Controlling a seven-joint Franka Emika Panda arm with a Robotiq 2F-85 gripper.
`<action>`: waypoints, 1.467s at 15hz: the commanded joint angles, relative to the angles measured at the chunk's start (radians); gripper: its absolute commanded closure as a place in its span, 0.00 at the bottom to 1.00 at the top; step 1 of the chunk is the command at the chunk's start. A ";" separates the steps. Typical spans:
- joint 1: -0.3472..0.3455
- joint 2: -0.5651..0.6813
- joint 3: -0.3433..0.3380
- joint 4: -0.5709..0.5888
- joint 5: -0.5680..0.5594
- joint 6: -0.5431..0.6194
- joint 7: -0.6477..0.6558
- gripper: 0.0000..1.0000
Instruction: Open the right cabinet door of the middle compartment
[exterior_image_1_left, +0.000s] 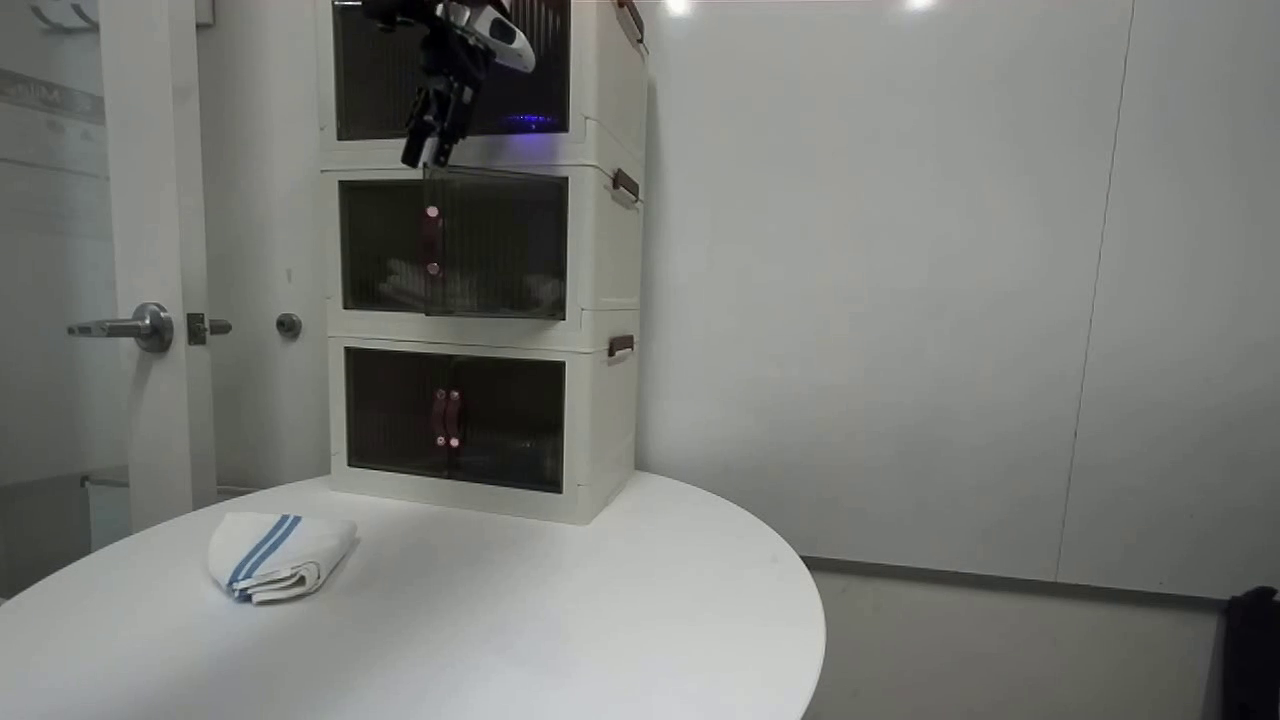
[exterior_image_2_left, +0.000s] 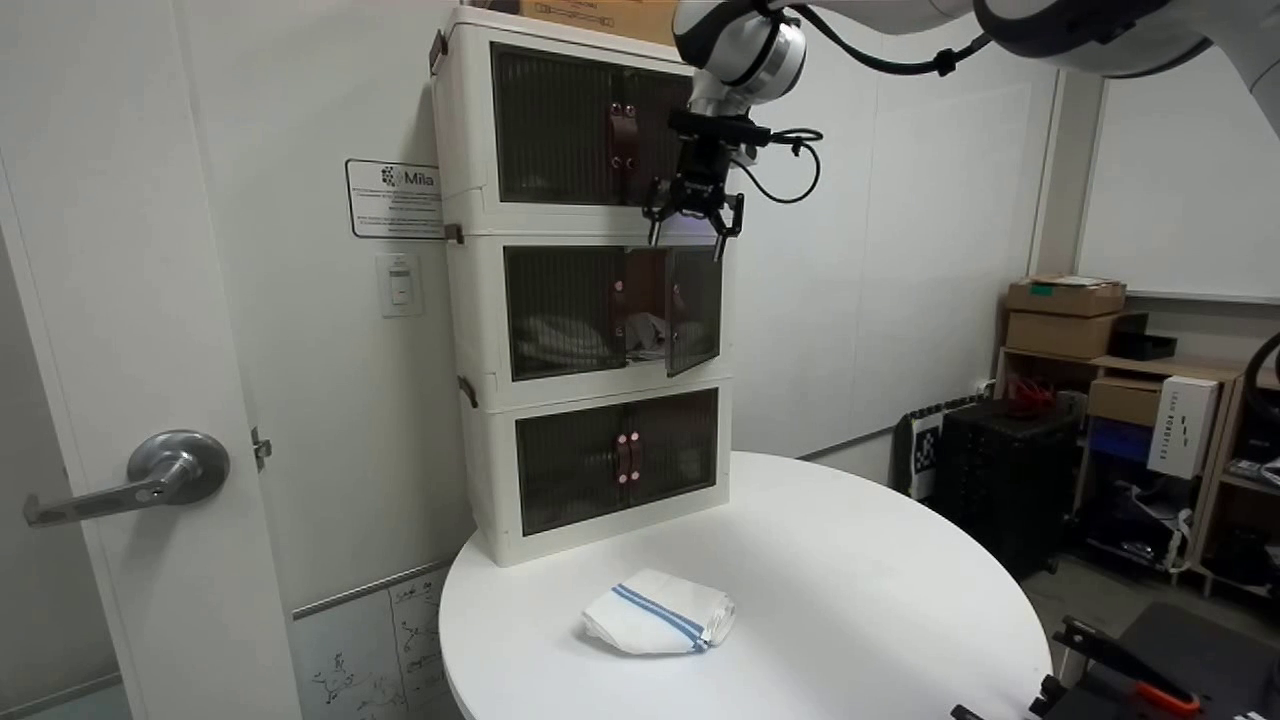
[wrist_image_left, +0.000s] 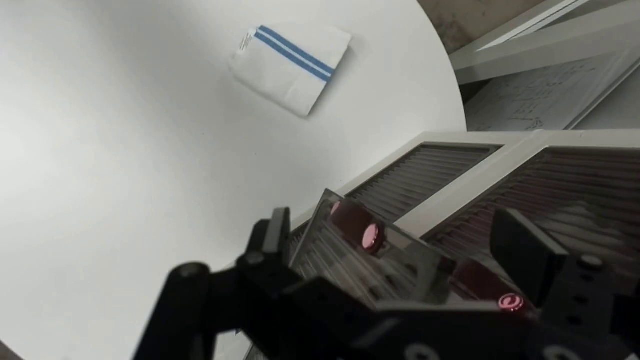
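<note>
The right cabinet door (exterior_image_2_left: 697, 310) is a tinted panel with a dark red handle. It stands partly open, swung out from the middle compartment (exterior_image_2_left: 560, 389); both show in an exterior view as the panel (exterior_image_1_left: 505, 245) and white frame (exterior_image_1_left: 450, 328). Its left twin panel (exterior_image_2_left: 565, 315) is closed. My gripper (exterior_image_2_left: 686, 248) is open and empty, pointing down near the door's top edge; it also shows in an exterior view (exterior_image_1_left: 427, 160). In the wrist view the door (wrist_image_left: 345, 265) lies between the spread fingers (wrist_image_left: 392, 220); contact cannot be told.
A folded white towel with blue stripes (exterior_image_2_left: 660, 612) lies on the round white table (exterior_image_2_left: 850, 560). The top tier (exterior_image_2_left: 555, 125) and bottom tier (exterior_image_2_left: 570, 470) have closed doors. White cloth (exterior_image_2_left: 647, 332) shows inside the middle tier. A room door with a lever handle (exterior_image_2_left: 180, 470) stands beside the cabinet.
</note>
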 joint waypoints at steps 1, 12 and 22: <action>-0.001 0.015 -0.009 0.007 -0.027 0.041 -0.023 0.00; -0.021 -0.021 -0.054 -0.065 -0.056 0.060 -0.001 0.00; -0.084 -0.083 -0.104 -0.149 -0.074 -0.012 -0.069 0.00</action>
